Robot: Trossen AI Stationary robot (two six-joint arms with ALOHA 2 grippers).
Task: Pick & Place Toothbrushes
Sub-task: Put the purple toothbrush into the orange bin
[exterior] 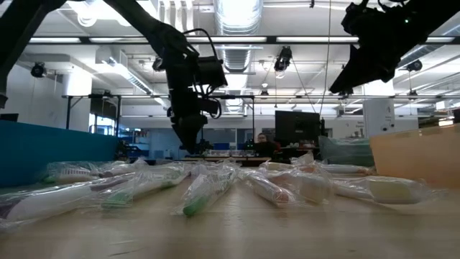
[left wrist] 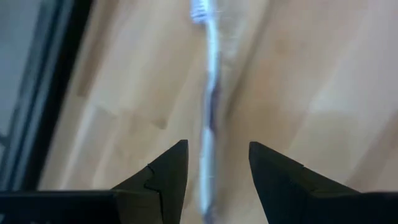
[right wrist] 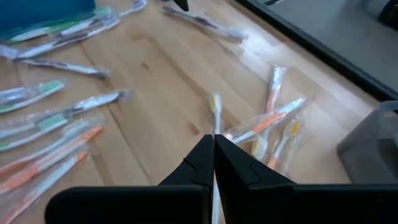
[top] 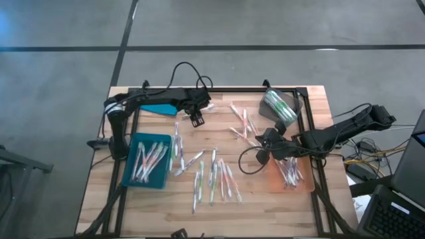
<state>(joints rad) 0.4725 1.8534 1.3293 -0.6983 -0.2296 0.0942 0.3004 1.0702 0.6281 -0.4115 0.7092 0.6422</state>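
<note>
Shut and empty, right claw (right wrist: 214, 149) above woodgrain table (right wrist: 155, 74).

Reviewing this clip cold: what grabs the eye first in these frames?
The scatter of wrapped toothbrushes across the wooden table, between a blue tray on the left and an orange tray on the right, both already holding some. The right gripper, near the orange tray, has its jaws shut and empty above a yellow-headed toothbrush. The left gripper hovers open over a single toothbrush at the table's far side.
</note>
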